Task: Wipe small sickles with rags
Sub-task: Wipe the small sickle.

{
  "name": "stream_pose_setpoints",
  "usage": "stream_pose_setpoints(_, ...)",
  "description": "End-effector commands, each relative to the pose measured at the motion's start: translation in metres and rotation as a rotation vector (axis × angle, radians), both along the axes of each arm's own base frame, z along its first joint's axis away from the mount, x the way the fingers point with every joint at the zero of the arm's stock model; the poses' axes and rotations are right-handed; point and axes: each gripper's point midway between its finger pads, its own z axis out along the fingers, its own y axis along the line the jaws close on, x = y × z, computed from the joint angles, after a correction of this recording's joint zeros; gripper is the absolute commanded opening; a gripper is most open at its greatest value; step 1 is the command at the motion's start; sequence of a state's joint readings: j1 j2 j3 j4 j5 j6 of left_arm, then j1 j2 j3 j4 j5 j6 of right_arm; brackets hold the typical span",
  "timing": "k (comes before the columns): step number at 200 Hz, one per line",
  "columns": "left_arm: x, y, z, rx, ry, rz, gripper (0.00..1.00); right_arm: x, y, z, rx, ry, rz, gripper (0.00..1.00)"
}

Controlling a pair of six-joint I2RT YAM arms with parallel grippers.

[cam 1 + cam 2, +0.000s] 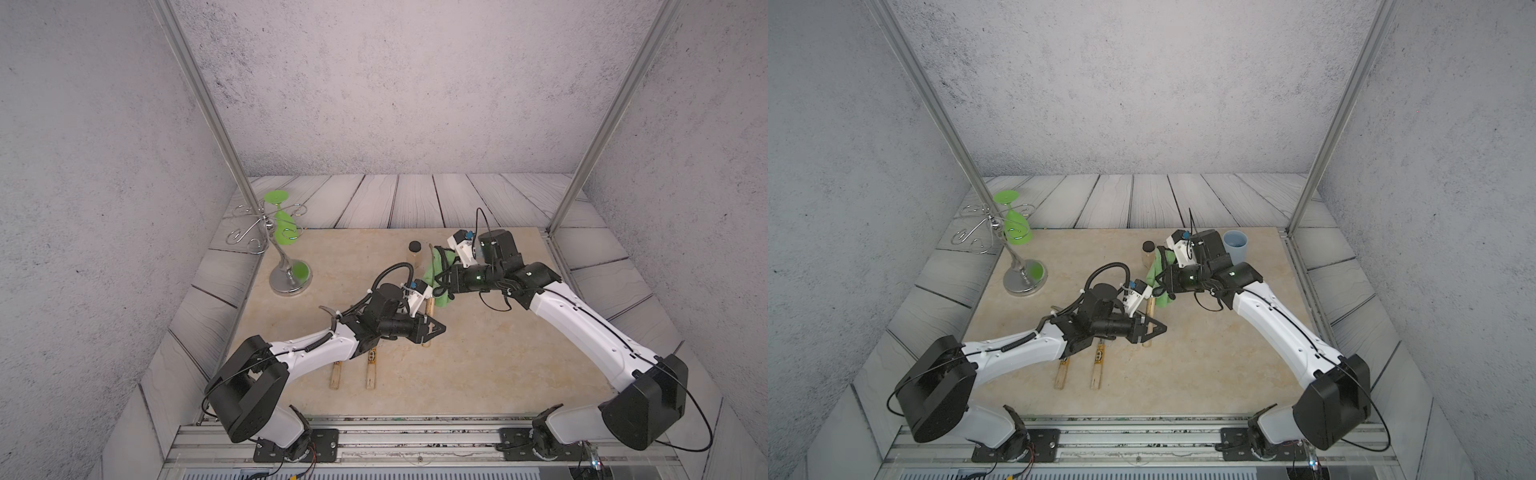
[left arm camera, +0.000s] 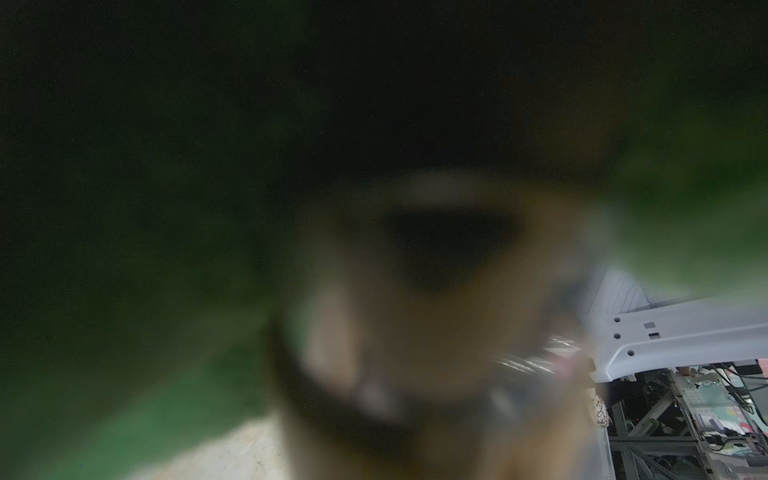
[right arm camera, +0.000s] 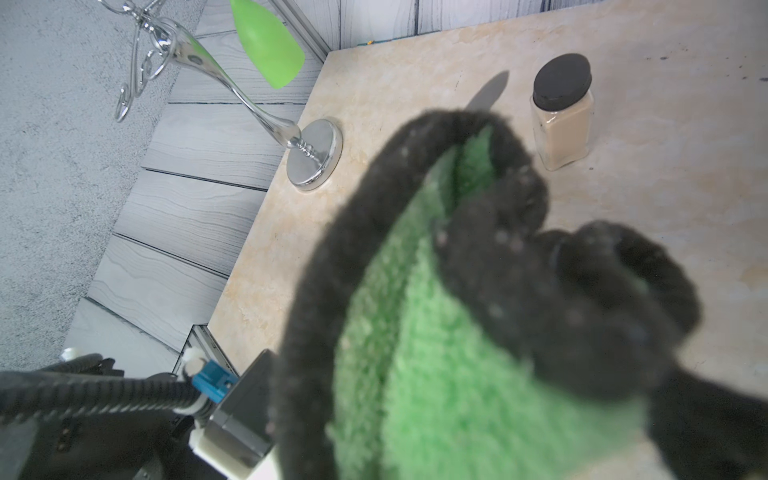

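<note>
Your third sickle [image 1: 429,308] is held up above the middle of the counter [image 1: 478,365], handle toward you and blade running away under the rag [image 1: 430,272]. Your left end effector [image 1: 432,329] is pressed together on the pale handle, I judge to steady the tool while the other arm wipes. Your right end effector [image 1: 439,286] pinches the rag, which seems folded over the blade; the right wrist view shows its dark edging bunched round the green pile. The left wrist view is too blurred to help.

The two other sickles [image 1: 371,369] lie side by side under your left forearm, clear of the work. Mind the jar [image 1: 414,250] just beyond the blade's far end: a long outward stroke could knock it. The blue cup [image 1: 1235,246] stands behind your right wrist, and the goblet stand [image 1: 290,279] is well off to the left. Your open room is the counter nearest you and to the right.
</note>
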State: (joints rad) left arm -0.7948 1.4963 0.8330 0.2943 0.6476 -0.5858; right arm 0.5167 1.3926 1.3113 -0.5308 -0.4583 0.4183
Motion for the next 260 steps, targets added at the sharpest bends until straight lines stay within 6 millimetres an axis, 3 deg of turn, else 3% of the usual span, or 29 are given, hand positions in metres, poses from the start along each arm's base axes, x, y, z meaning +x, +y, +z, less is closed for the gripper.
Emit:
stream_pose_setpoints(1,0.026,0.005,0.011,-0.033,-0.002,0.044,0.00,-0.051,0.011,0.024,0.063,-0.006,0.160,0.15)
stream_pose_setpoints(32,0.037,0.015,0.020,-0.046,-0.011,0.070,0.00,-0.056,-0.008,0.019,-0.006,-0.016,0.098,0.15)
stream_pose_setpoints(61,0.033,0.021,0.020,-0.044,-0.012,0.071,0.00,-0.047,-0.031,0.013,-0.097,-0.042,-0.008,0.15)
stream_pose_setpoints(120,0.005,0.030,0.013,-0.038,0.007,0.053,0.00,0.010,-0.080,0.016,-0.106,-0.023,-0.231,0.14)
stream_pose_setpoints(160,-0.028,0.020,0.014,-0.028,-0.011,-0.003,0.00,0.048,-0.070,0.016,-0.101,-0.020,-0.221,0.14)
stream_pose_setpoints(191,-0.040,0.016,0.013,-0.048,-0.009,-0.014,0.00,0.070,-0.061,0.009,-0.089,-0.003,-0.221,0.15)
stream_pose_setpoints(230,-0.045,0.018,0.022,-0.075,-0.025,-0.024,0.00,0.082,-0.050,0.002,-0.059,0.018,-0.201,0.15)
stream_pose_setpoints(260,-0.048,0.015,0.026,-0.088,-0.025,-0.049,0.00,0.084,-0.039,0.009,-0.010,0.002,-0.154,0.15)
